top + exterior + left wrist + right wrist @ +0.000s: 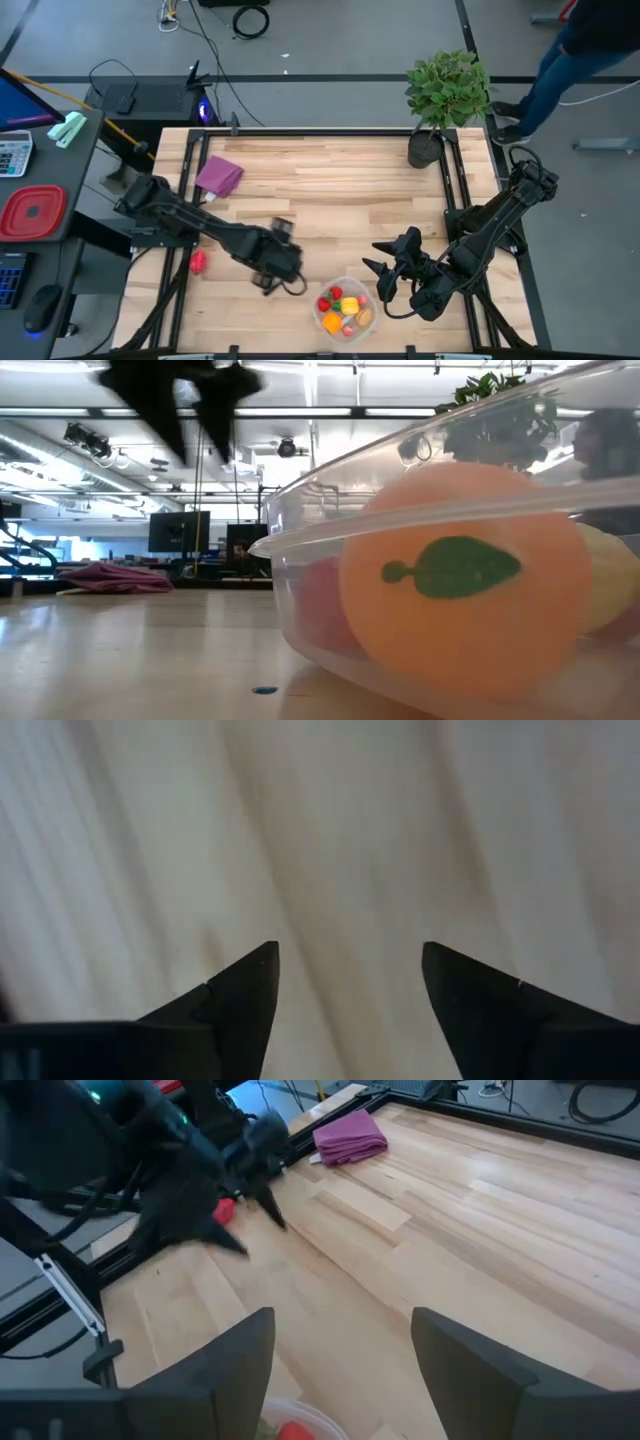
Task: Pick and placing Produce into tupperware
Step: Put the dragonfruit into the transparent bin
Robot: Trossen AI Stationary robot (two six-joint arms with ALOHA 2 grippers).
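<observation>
The tupperware is a round clear tub near the table's near edge; in the low view its wall fills the right side. Inside it lie several produce pieces in red, yellow, orange and tan, among them an orange one with a green leaf. One red piece lies on the wood near the left edge, also seen in the right wrist view. My left gripper is open over bare wood, left of the tub. My right gripper is open, just right of the tub and above its far side.
A folded purple cloth lies at the far left of the table. A potted plant stands at the far right corner. A red lidded container sits on the side desk to the left. Bare wood spans the table's middle.
</observation>
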